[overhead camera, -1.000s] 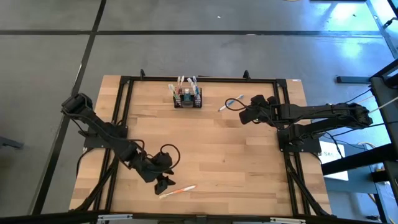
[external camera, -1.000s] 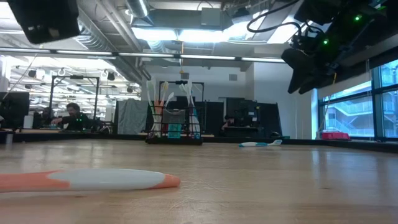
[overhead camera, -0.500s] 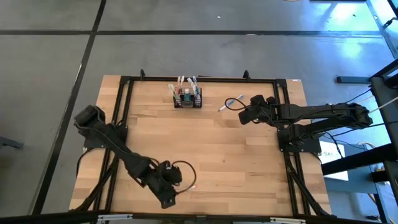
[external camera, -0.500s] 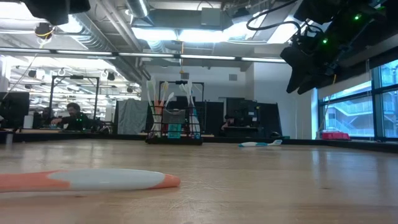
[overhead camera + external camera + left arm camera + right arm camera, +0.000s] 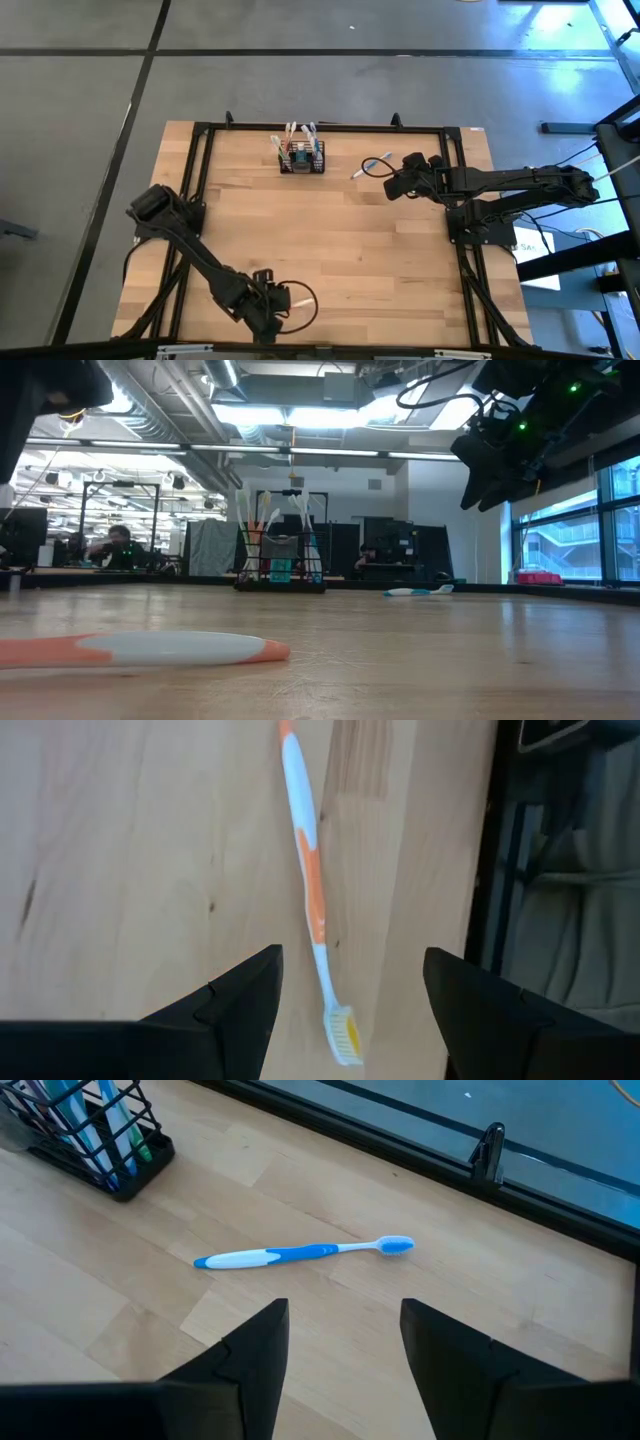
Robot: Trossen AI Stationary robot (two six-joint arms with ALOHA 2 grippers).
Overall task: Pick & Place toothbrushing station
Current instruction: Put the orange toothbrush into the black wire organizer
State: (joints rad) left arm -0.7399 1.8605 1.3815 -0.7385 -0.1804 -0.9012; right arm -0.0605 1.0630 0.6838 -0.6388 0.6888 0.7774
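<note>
The toothbrushing station (image 5: 301, 158), a small black wire-mesh basket with several toothbrushes standing in it, rests on its base at the middle of the table's far edge; it also shows in the low view (image 5: 280, 565) and the right wrist view (image 5: 100, 1140). An orange-and-white toothbrush (image 5: 310, 870) lies flat near the table's near edge. My left gripper (image 5: 352, 955) hangs open above it, pointing steeply down, its fingers on either side of the brush's head end without touching. My right gripper (image 5: 390, 185) hovers open at the far right, above a blue toothbrush (image 5: 300, 1255) lying flat.
A black metal frame (image 5: 200, 200) runs around the wooden tabletop, and its near rail (image 5: 510, 870) lies close beside the orange toothbrush. The wide middle of the table (image 5: 340, 240) is bare wood. People and desks show in the room beyond the far edge.
My left gripper has gone toward the table's near edge, sunk slightly and tipped to point more steeply down. It now stands over the orange toothbrush, which has not moved. Its fingers have stayed open.
</note>
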